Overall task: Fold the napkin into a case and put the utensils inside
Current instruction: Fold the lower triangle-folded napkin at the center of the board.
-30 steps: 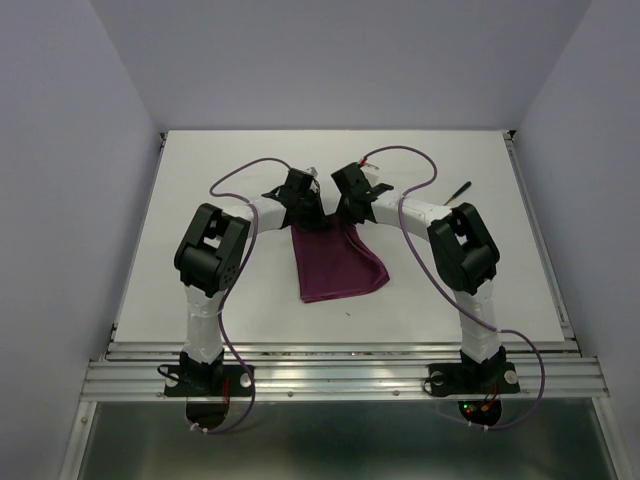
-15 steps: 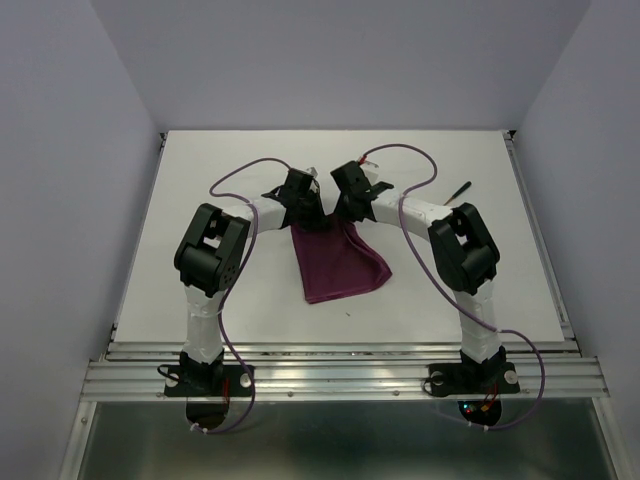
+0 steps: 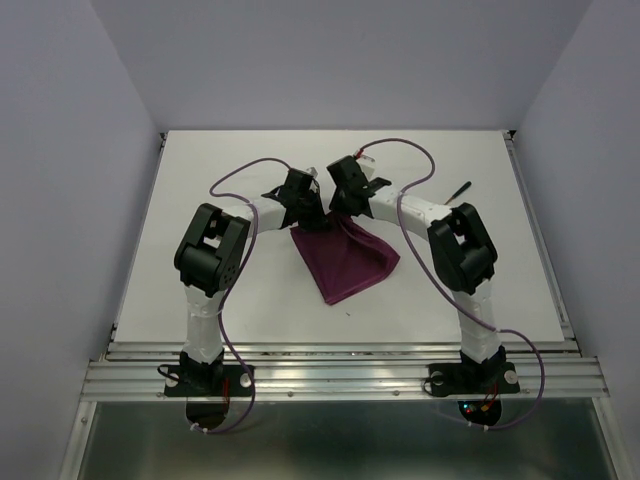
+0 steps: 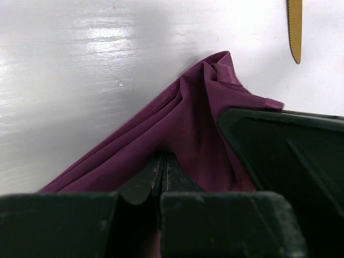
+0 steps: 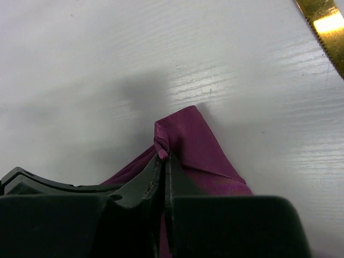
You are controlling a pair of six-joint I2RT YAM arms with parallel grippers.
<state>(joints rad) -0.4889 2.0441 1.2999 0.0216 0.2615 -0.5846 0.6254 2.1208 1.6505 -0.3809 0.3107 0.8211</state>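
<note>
Left hand (image 3: 304, 214) clenched on the napkin inside its far edge and right hand (image 3: 340, 209) on a far corner, mid-frame on the table (image 3: 200, 180), hands close together, likely to carry the fold; knife (image 4: 294, 29) lies upper right.

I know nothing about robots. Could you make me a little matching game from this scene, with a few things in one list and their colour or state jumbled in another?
Things:
1. napkin
2. knife blade
3. table
4. left tool

Descriptions:
A. white, slightly glossy surface
B. black, shut on cloth
C. gold, lying untouched
D. magenta-purple, bunched at its far edge

Pairs: 1-D, 2-C, 3-A, 4-B
</note>
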